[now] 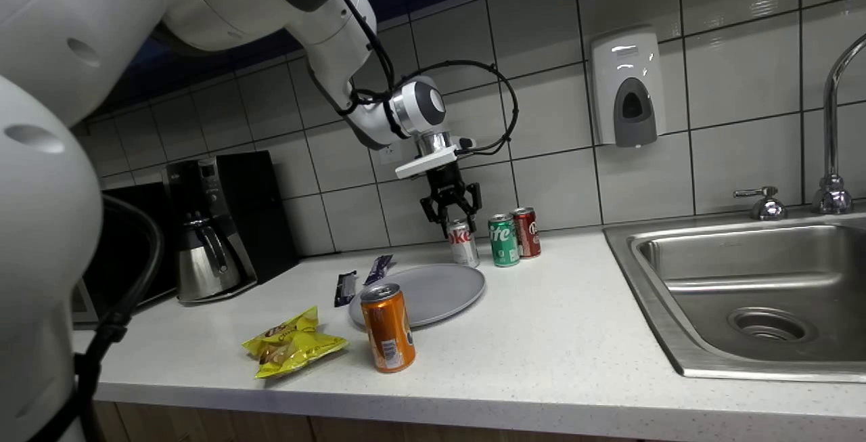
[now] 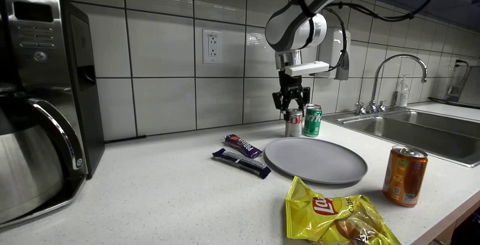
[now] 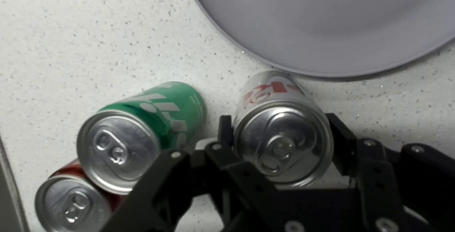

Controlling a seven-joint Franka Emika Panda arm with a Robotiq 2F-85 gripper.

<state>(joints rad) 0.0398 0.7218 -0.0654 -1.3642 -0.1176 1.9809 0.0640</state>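
My gripper (image 1: 459, 229) points down at the back of the white counter. Its black fingers are shut on a silver Coke can (image 1: 464, 249) with red letters, near its top. In the wrist view the two pads (image 3: 280, 132) lie against both sides of the can (image 3: 280, 150). The can stands upright on the counter, just behind the grey plate (image 2: 318, 160). A green can (image 3: 167, 114) stands close beside the gripper's finger, apart from it. A dark red can (image 1: 527, 235) stands against the green can; I can make it out in an exterior view (image 2: 313, 121).
An orange can (image 1: 388, 334) and a yellow chip bag (image 2: 333, 215) lie toward the counter's front edge. Two wrapped bars (image 2: 242, 163) lie beside the plate. A coffee maker (image 1: 203, 239) and a steel sink (image 1: 659, 320) flank the area. The tiled wall (image 2: 161, 42) is close behind.
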